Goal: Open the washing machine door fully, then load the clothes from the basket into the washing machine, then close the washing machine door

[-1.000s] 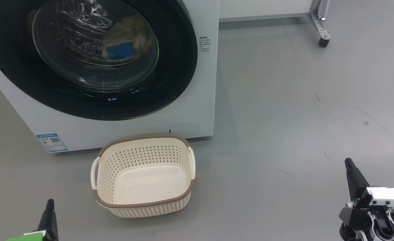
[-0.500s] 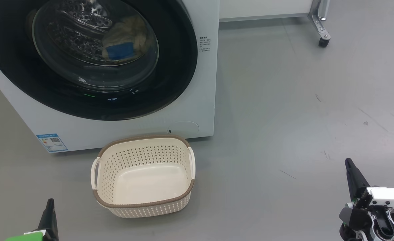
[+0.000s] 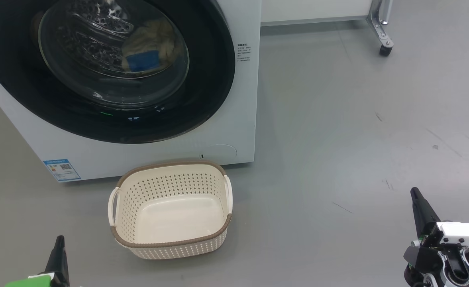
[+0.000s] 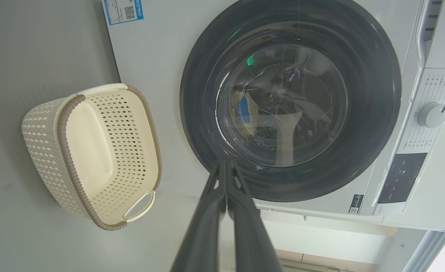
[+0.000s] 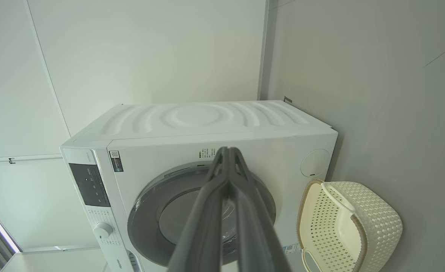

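Note:
The white washing machine (image 3: pixel 234 119) stands at the upper left of the head view, and its round black-rimmed door (image 3: pixel 202 99) lies flat against its front, shut. Through the glass I see the clothes (image 3: pixel 150 40) in the drum, pale yellow with a blue piece. On the floor in front sits the cream basket (image 3: pixel 170 209), with nothing in it. My left gripper (image 3: pixel 59 241) is at the lower left, shut with nothing in it. At the lower right my right gripper (image 3: pixel 415 193) is likewise shut on nothing. Both wrist views show fingers (image 4: pixel 226 177) (image 5: pixel 228 158) pressed together, pointing at the machine (image 4: pixel 150 56) (image 5: pixel 245 124).
Grey floor (image 3: pixel 358 119) stretches to the right of the machine. A metal leg with a castor (image 3: pixel 385 50) stands at the upper right. The machine's control knob (image 4: pixel 432 114) and panel show in the left wrist view.

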Robot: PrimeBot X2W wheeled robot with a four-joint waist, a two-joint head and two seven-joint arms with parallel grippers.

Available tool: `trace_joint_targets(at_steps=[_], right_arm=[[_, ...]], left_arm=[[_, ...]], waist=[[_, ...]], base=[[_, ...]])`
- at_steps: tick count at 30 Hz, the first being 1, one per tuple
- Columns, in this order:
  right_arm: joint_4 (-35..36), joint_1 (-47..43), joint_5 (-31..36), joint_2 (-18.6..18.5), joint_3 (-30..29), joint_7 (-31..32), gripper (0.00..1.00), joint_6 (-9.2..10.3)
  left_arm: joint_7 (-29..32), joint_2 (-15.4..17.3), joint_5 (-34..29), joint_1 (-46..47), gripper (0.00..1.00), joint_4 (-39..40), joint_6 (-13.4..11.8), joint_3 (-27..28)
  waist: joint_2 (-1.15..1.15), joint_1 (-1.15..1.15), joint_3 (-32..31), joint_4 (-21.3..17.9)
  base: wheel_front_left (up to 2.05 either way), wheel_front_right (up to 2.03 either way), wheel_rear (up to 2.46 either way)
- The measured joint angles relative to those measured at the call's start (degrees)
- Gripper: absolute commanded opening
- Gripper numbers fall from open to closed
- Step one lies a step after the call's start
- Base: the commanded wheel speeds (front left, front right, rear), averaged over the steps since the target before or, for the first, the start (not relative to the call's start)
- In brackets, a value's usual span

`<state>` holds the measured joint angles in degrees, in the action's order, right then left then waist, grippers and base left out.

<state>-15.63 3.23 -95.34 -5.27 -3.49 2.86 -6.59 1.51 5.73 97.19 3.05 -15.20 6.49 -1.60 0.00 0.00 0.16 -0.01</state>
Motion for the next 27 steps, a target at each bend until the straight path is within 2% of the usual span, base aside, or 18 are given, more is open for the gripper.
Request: trace_joint_targets(at_steps=[27], right_arm=[[-0.3, 0.3, 0.0, 0.1, -0.2, 0.0, 0.00, -0.01]], left_arm=[[0.1, 0.0, 0.0, 0.2, 0.00, -0.2, 0.2, 0.3]], waist=[[0.00, 0.00, 0.0, 0.0]], base=[[0.00, 0.00, 0.00]])
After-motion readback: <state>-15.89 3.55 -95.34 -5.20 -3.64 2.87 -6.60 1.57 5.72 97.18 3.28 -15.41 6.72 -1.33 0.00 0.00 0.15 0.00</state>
